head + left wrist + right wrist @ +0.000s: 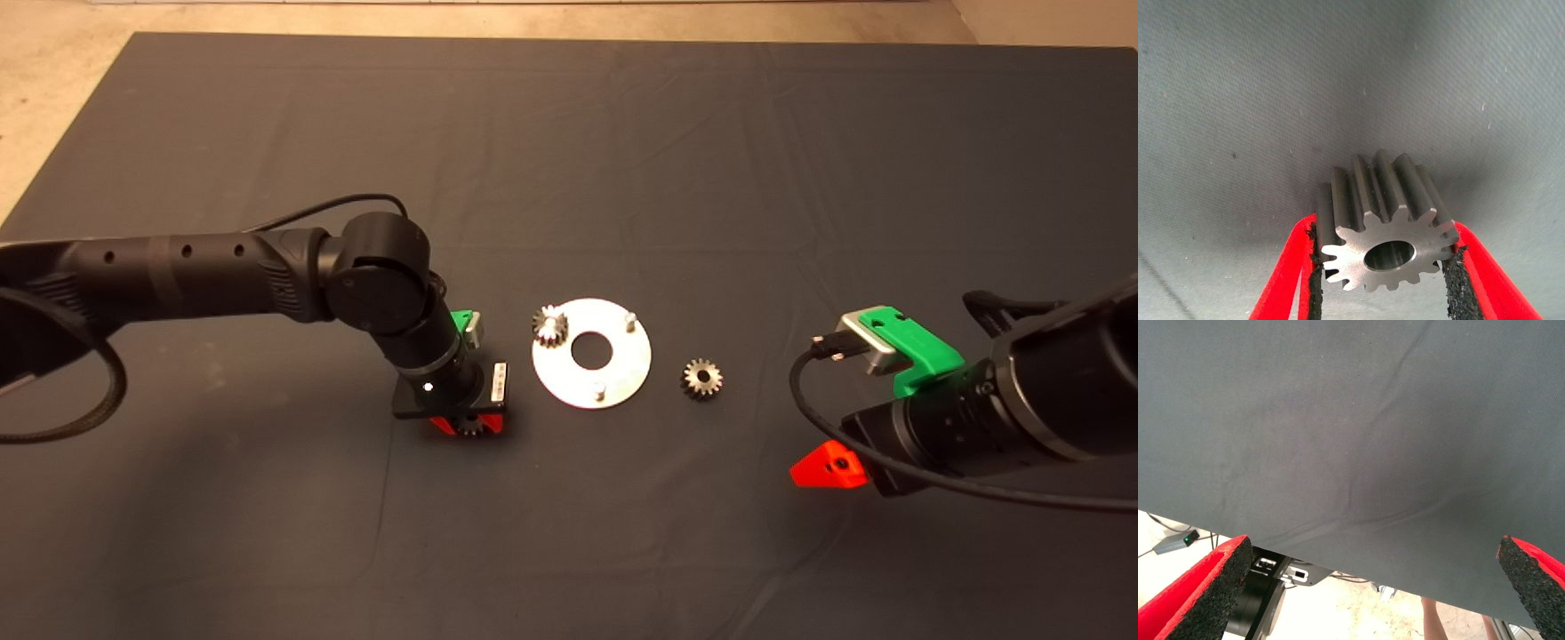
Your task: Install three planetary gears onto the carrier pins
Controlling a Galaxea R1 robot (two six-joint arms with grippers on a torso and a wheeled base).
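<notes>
No legible labels. Dark creased mat (622,133); L gripper (1381,267) jaws clamp gear (1385,227) beside disc (591,353); R gripper (1371,587) jaws apart.

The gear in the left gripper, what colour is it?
Silvery-grey metal gear, clearest in the left wrist view.

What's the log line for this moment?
left gripper: shut on gear beside disc | right gripper: open, idle | one gear pinned | one gear on mat

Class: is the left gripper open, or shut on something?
Shut: left gripper pads press both sides of a planetary gear.
</notes>
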